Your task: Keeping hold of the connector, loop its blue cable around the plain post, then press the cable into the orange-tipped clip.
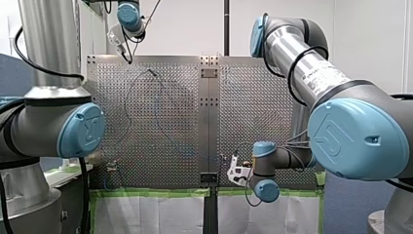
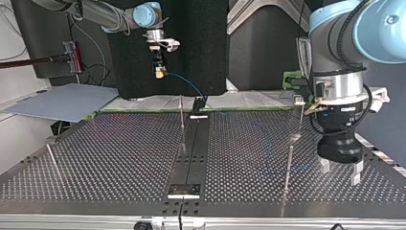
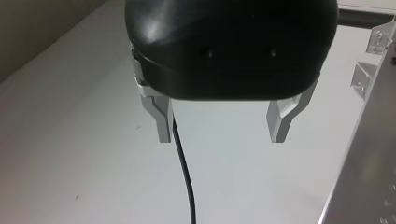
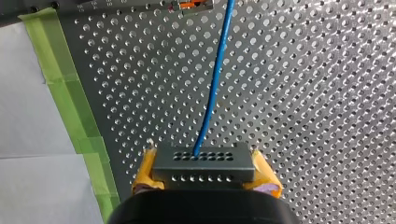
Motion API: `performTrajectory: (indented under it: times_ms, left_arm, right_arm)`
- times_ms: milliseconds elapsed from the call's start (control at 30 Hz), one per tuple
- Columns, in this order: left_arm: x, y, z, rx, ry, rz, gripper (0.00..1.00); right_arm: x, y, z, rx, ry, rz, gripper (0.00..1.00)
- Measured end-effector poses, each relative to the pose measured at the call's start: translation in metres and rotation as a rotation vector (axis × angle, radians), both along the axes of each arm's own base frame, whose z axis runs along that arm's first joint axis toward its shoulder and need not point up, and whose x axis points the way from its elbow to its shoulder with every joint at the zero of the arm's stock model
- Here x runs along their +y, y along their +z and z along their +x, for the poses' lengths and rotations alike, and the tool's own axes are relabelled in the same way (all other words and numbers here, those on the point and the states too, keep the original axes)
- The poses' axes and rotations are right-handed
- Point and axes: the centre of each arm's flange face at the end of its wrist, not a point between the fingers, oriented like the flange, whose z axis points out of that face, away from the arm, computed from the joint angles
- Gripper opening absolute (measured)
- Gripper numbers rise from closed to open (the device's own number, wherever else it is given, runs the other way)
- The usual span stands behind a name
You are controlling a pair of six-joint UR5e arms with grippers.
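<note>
Our right gripper is clamped on the connector near the table edge, left gripper spread apart and empty, so yanking the blue cable too tight round the post could probably drag it out of the pads.

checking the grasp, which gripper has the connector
My right gripper: its yellow pads clamp the grey connector trailing the blue cable; my left gripper stands open.

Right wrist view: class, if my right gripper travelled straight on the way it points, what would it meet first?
Probably the perforated table: beyond the held connector, only its surface and the blue cable lie ahead, though depth is unclear.
</note>
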Motion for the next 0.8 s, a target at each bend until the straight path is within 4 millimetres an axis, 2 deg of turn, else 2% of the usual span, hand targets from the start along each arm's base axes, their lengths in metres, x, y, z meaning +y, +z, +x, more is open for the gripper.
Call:
performTrajectory:
  times_ms: [167, 500, 667, 800]
  left_arm:
    - [-0.014, 0.008, -0.011, 0.027, 0.005, 0.040, 1.00]
    - [-0.056, -0.037, -0.017, 0.214, -0.067, 0.175, 1.00]
    - [-0.071, -0.045, -0.029, 0.270, -0.090, 0.238, 1.00]
    - [-0.075, -0.048, -0.037, 0.307, -0.082, 0.282, 1.00]
  right_arm:
    - [0.000, 0.000, 0.001, 0.001, 0.002, 0.001, 0.00]
    - [0.001, -0.001, 0.001, 0.006, 0.004, 0.007, 0.00]
    - [0.000, -0.001, 0.002, 0.006, 0.005, 0.008, 0.00]
    - [0.001, -0.001, 0.002, 0.007, 0.006, 0.009, 0.00]
